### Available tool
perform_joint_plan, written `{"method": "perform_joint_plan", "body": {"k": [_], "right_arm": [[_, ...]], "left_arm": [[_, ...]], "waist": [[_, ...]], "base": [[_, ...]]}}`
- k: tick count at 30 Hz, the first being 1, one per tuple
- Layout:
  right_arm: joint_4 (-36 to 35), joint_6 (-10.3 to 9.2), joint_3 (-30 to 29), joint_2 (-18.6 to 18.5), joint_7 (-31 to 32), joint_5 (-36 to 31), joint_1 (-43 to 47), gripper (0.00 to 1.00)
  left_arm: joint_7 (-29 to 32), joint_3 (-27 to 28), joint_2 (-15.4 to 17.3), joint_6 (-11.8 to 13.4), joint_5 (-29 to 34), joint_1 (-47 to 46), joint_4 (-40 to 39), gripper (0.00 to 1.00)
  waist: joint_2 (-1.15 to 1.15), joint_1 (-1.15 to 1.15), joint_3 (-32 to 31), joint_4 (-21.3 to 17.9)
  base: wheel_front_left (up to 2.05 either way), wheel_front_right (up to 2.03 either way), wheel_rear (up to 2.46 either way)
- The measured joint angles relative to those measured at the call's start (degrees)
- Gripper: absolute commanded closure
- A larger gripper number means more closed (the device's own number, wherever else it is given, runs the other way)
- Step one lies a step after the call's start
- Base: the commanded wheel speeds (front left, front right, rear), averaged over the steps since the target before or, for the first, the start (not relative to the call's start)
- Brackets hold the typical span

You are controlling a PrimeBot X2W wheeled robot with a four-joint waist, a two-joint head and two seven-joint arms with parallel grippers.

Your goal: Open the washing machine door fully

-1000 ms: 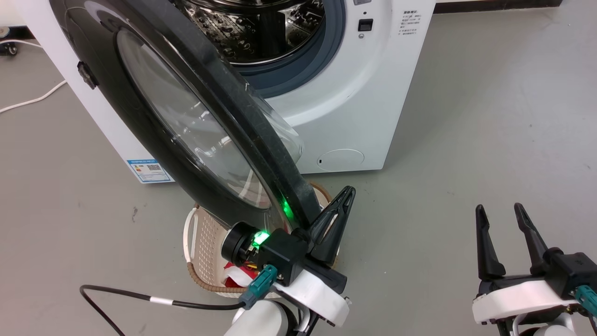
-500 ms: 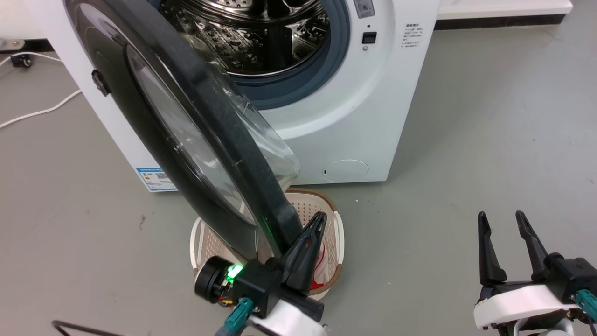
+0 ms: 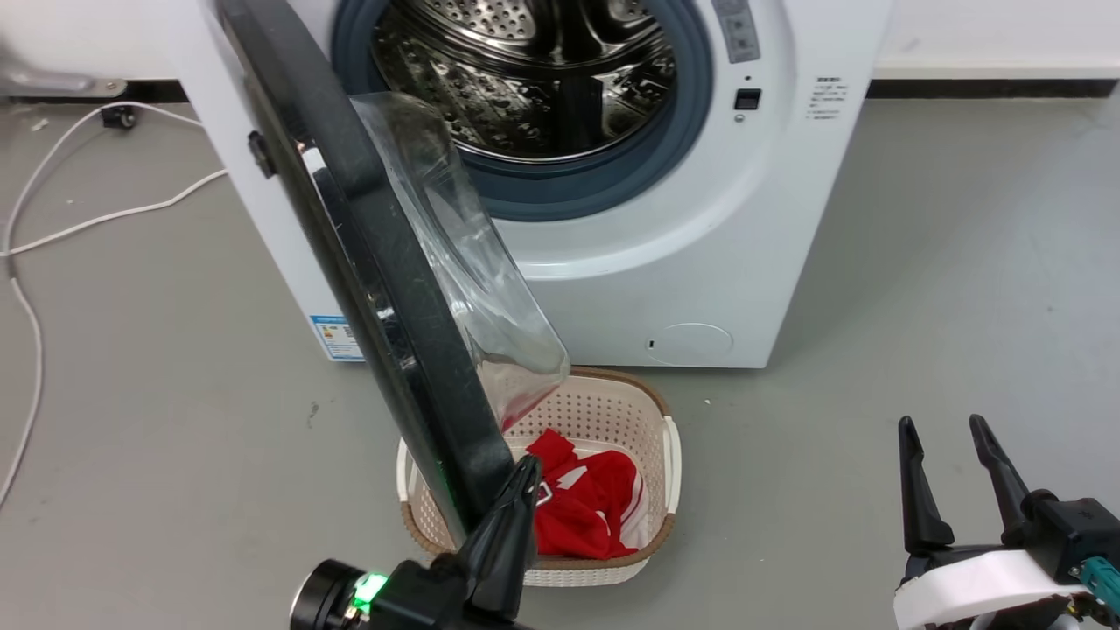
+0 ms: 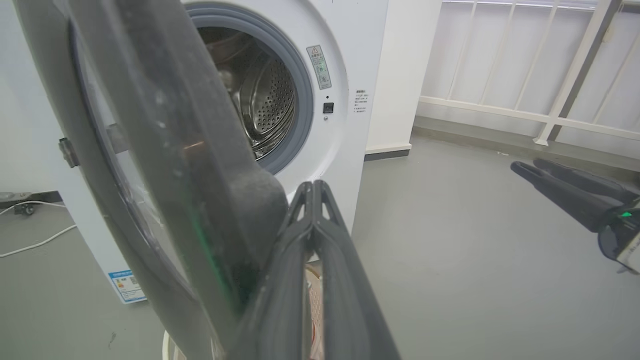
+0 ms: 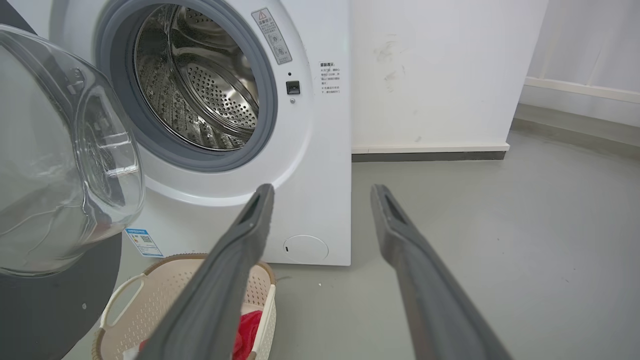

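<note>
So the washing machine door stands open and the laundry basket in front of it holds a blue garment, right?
Not quite: the garment in the laundry basket is red, not blue, as the head view shows. The washing machine door does stand open.

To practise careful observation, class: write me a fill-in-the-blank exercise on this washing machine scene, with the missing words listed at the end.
1. The left gripper is ___, its fingers against the black rim of the washing machine door.
2. The right gripper is ___ and holds nothing.
3. A ___ garment lies in the basket on the floor before the washing machine.

Missing words: shut; open; red.
</note>
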Motion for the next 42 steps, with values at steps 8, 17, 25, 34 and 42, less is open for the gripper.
{"method": "perform_joint_plan", "body": {"k": [8, 17, 25, 34, 42], "right_arm": [[-1.3, 0.0, -0.3, 0.0, 0.7, -0.2, 0.1, 0.0], [-1.9, 0.0, -0.5, 0.0, 1.0, 0.0, 0.2, 0.0], [-2.7, 0.0, -1.2, 0.0, 1.5, -0.2, 0.8, 0.0], [-4.3, 0.0, -1.0, 0.0, 2.2, -0.4, 0.9, 0.0], [-5.1, 0.0, -0.4, 0.0, 3.1, -0.9, 0.5, 0.0]], "left_arm": [[1.8, 0.4, 1.8, 1.9, 0.5, 3.2, -4.9, 1.0], [1.7, 2.4, 2.9, 3.9, 0.6, 4.0, -5.8, 1.0], [0.6, 3.3, 2.4, 5.1, 0.3, 4.9, -5.8, 1.0], [-2.1, 8.7, 2.4, 6.2, -4.1, 5.2, -3.5, 1.0], [-5.8, 16.5, 3.0, 7.1, -8.9, 5.1, 0.8, 1.0]], "waist": [[0.0, 0.0, 0.5, 3.9], [0.0, 0.0, 1.0, 8.5], [0.0, 0.0, 1.4, 11.5], [0.0, 0.0, 2.3, 15.3], [0.0, 0.0, 3.4, 15.8]], "base": [[0.0, 0.0, 0.0], [0.0, 0.0, 0.0], [0.0, 0.0, 0.0], [0.0, 0.0, 0.0], [0.0, 0.0, 0.0]]}}
